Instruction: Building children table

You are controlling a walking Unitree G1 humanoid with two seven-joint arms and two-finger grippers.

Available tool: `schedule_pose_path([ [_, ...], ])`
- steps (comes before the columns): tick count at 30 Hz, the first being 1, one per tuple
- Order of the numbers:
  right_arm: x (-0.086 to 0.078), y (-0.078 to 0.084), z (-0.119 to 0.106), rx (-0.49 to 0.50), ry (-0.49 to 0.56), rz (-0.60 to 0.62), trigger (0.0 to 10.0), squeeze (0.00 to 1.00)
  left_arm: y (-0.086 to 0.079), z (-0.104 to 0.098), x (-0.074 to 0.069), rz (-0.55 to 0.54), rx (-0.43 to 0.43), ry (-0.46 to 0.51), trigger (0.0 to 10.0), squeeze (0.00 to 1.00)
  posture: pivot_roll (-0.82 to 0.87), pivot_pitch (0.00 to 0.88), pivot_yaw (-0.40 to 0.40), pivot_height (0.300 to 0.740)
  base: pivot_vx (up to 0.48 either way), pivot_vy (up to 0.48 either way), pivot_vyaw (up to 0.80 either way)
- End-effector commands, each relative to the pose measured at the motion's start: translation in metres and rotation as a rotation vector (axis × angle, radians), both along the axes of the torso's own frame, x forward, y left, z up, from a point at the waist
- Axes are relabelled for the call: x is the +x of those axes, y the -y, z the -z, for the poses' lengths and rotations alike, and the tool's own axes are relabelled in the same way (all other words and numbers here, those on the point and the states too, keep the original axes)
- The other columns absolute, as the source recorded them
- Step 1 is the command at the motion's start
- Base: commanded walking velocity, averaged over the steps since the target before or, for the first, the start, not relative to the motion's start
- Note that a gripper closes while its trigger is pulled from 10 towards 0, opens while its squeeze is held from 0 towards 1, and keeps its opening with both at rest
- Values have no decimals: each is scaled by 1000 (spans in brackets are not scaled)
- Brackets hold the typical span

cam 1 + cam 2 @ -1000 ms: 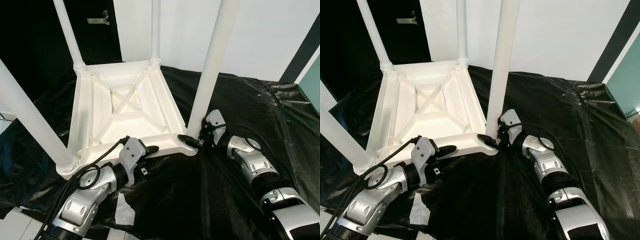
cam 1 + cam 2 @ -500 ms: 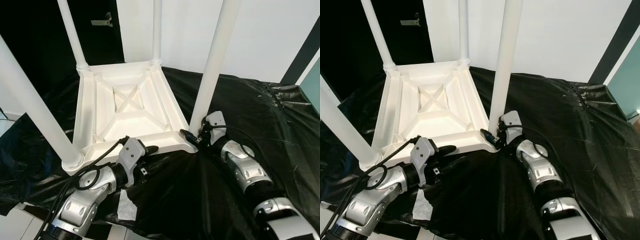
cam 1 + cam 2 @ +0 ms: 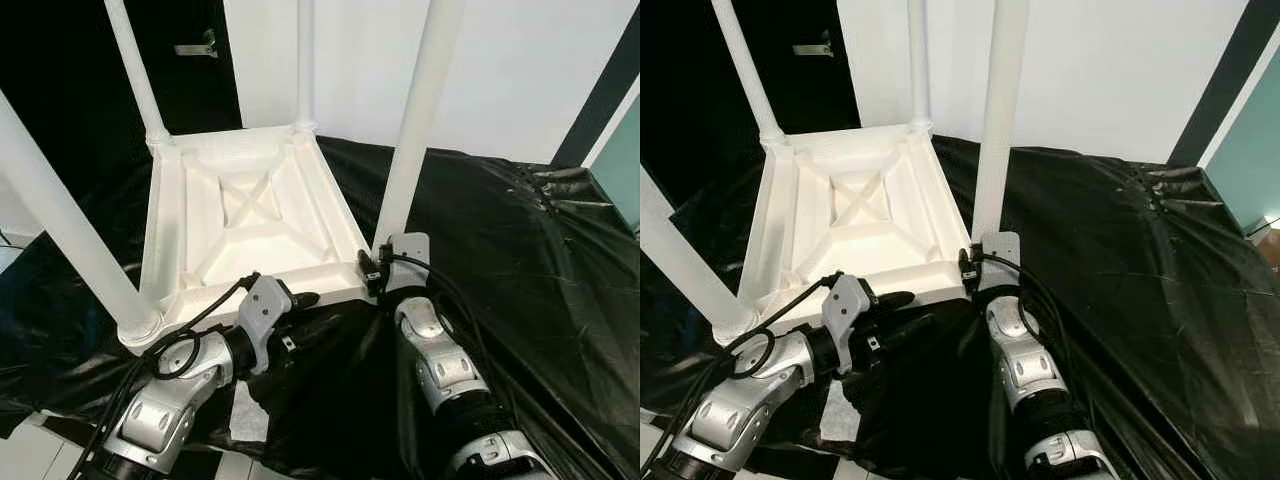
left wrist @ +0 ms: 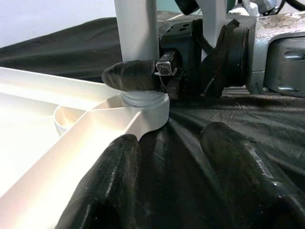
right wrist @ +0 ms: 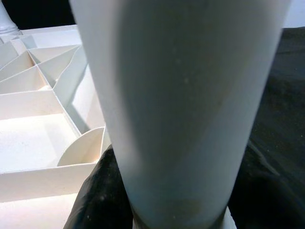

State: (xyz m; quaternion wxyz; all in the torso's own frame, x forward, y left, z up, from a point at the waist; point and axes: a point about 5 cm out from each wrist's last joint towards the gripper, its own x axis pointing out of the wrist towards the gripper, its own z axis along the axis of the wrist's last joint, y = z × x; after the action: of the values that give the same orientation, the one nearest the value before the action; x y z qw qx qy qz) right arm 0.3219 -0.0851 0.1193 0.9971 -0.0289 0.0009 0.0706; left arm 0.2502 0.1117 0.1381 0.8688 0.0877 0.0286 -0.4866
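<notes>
A: Where's the children's table (image 3: 250, 225)?

B: Upside down on the black sheet (image 3: 500, 250), ribbed underside up, all four legs standing in their corner sockets. The near-right leg (image 3: 410, 150) rises at about 1 o'clock from the picture's centre.

A: And the right tool (image 3: 372, 275)?

B: At the foot of that leg, fingers clamped on it just above the socket; the left wrist view shows one black fingertip (image 4: 131, 75) pressed against the leg's base.

A: The left tool (image 3: 300, 300)?

B: At about 7 o'clock, fingers apart, resting at the table's near rim, one finger against the edge, gripping nothing.

A: What could go wrong?

B: My guess: if the right tool pushes sideways rather than straight down, the leg could seat crooked or lever out. With the left tool not gripping, the table could slide on the slick sheet, or tip, being top-heavy with its legs up.
</notes>
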Motion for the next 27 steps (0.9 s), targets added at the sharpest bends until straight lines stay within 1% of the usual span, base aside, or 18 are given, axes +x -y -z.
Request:
schedule_pose_path([
  [1,-3,3,11,-21,-58,16,10000,0,2,-2,-3,71,8,-7,10000,0,59,0,-41,740,0,0,0],
  [4,-3,1,10,-16,-58,9,10000,0,2,-3,-3,69,5,-7,10000,0,60,0,-39,740,0,0,0],
  [5,-4,-1,8,-12,-49,7,10000,39,2,-4,-3,66,4,-6,10000,0,60,0,-38,740,0,0,0],
  [6,-4,-1,7,-12,-44,5,10000,39,2,-4,-3,65,5,-5,10000,0,60,0,-38,740,0,0,0],
  [7,-5,-1,6,-16,-34,-2,10000,1000,2,-4,-3,65,4,-5,10000,0,59,0,-37,740,0,0,0],
  [12,-7,3,3,-1,-10,-42,10000,1000,2,-4,-3,64,5,-6,10000,0,58,0,-36,740,0,0,0],
  [16,-14,18,-3,7,43,-207,10000,1000,1,-4,-2,65,6,-8,10000,0,51,0,-32,740,0,0,0],
  [17,-14,18,-3,7,43,-207,10000,1000,1,-4,-2,65,6,-8,10000,0,51,0,-32,740,0,0,0],
  [18,-16,22,-3,4,42,-245,10000,1000,2,-4,-2,65,6,-8,10000,0,49,0,-33,740,0,0,0],
  [19,-16,22,-3,4,42,-245,10000,1000,2,-4,-2,65,6,-8,10000,0,49,0,-33,740,0,0,0],
  [23,-15,42,-8,-34,52,-398,10000,1000,2,-3,-1,70,7,-8,10000,0,47,0,-33,740,0,0,0],
  [24,-14,46,-9,-36,48,-424,10000,1000,2,-3,-1,70,7,-8,10000,0,47,0,-32,740,0,0,0],
  [25,-14,46,-9,-36,48,-424,10000,1000,2,-3,-1,70,7,-8,10000,0,47,0,-32,740,0,0,0],
  [26,-12,50,-10,-43,39,-462,10000,925,2,-3,0,71,8,-7,10000,0,48,0,-32,740,0,0,0],
  [27,-11,52,-11,-44,32,-489,10000,925,2,-3,0,71,8,-6,10000,0,48,0,-32,740,0,0,0],
])
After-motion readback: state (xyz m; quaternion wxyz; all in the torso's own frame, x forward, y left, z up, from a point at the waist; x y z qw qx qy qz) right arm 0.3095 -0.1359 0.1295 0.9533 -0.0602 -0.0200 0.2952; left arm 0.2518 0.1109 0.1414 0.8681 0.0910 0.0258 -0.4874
